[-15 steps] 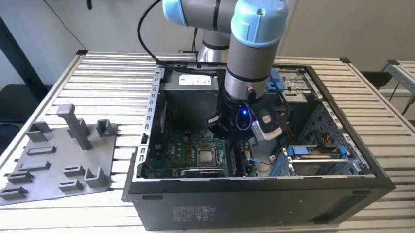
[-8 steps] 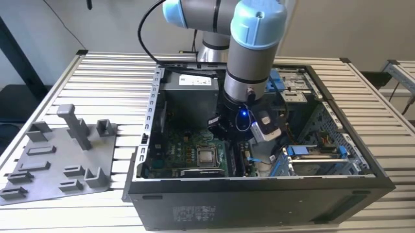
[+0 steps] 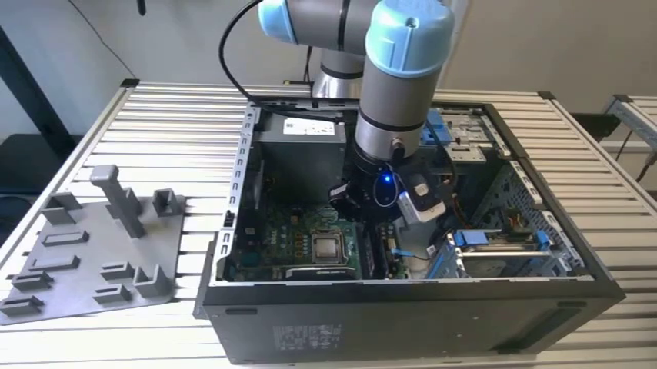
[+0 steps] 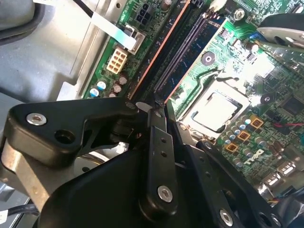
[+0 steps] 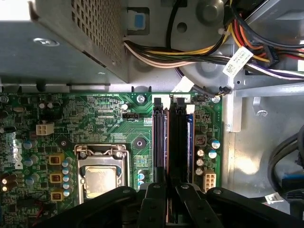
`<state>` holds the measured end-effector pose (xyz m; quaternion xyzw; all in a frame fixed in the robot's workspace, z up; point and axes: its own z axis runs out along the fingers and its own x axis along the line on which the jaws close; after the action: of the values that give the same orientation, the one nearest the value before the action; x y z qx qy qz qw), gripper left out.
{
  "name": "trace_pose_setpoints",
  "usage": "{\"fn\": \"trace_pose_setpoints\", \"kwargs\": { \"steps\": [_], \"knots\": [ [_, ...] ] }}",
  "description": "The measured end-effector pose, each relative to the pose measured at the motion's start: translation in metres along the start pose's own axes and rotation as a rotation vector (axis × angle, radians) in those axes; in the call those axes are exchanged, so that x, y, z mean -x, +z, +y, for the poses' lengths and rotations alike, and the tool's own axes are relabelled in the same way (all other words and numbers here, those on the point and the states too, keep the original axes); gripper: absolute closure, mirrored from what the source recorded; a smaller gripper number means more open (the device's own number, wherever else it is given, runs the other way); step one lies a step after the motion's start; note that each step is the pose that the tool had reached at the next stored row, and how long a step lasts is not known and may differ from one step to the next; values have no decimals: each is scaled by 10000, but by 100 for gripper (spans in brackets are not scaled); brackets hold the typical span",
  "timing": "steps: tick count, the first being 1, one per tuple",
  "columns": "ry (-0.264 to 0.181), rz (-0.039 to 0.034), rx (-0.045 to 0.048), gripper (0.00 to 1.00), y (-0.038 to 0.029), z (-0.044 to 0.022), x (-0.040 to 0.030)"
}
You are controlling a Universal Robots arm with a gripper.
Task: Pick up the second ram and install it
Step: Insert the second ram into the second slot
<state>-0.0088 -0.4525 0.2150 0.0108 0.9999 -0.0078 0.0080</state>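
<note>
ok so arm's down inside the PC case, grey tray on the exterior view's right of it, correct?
No: the grey tray lies on the exterior view's left of the PC case, as the exterior view shows. The arm is down inside the case.

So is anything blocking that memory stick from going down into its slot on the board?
Nothing visible does. The second ram lies along the motherboard slot, directly under the gripper, with no cable or part across it.

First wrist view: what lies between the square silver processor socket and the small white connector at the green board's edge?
Long black memory slot strips, side by side, separate the silver socket from the white connector in the first wrist view.
</note>
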Motion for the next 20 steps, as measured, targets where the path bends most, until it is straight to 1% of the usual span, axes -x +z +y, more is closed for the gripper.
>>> {"fn": "trace_pose_setpoints", "kwargs": {
  "steps": [6,10,16,17,19,20],
  "knots": [
    [-21,-2,-1,86,2,0,1],
    [-22,-2,11,86,59,-2,1],
    [-22,-1,13,86,67,-2,0],
    [-21,-5,44,84,74,3,1],
    [-21,-5,25,84,72,0,1],
    [-21,-1,12,78,59,-2,2]
  ]
}}
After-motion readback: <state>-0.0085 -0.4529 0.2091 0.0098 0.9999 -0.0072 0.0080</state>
